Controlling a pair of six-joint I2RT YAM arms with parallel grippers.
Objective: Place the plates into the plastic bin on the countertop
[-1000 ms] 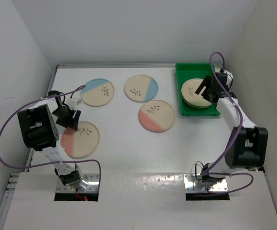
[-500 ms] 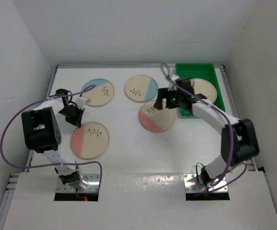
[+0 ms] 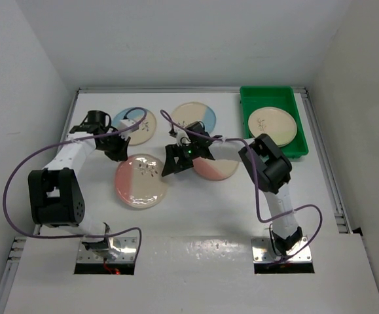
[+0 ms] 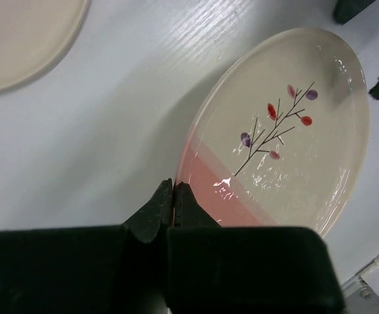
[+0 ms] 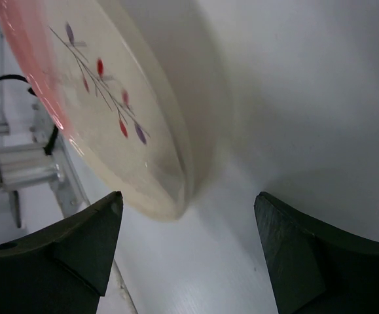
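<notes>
On countertop [image 3: 202, 196], left gripper [image 4: 173, 196] pinches pink plate [image 4: 287, 150] rim; right gripper [image 3: 176, 163] spread opposite.

Bright even light, soft shadows; glare on pink plate [image 4: 281, 131], fg blurry.

You see the pink plate [image 5: 104, 98] tilted above the countertop [image 5: 294, 98], your right gripper [image 5: 188, 203] fingers [image 5: 78, 242] spread wide below it.
</notes>
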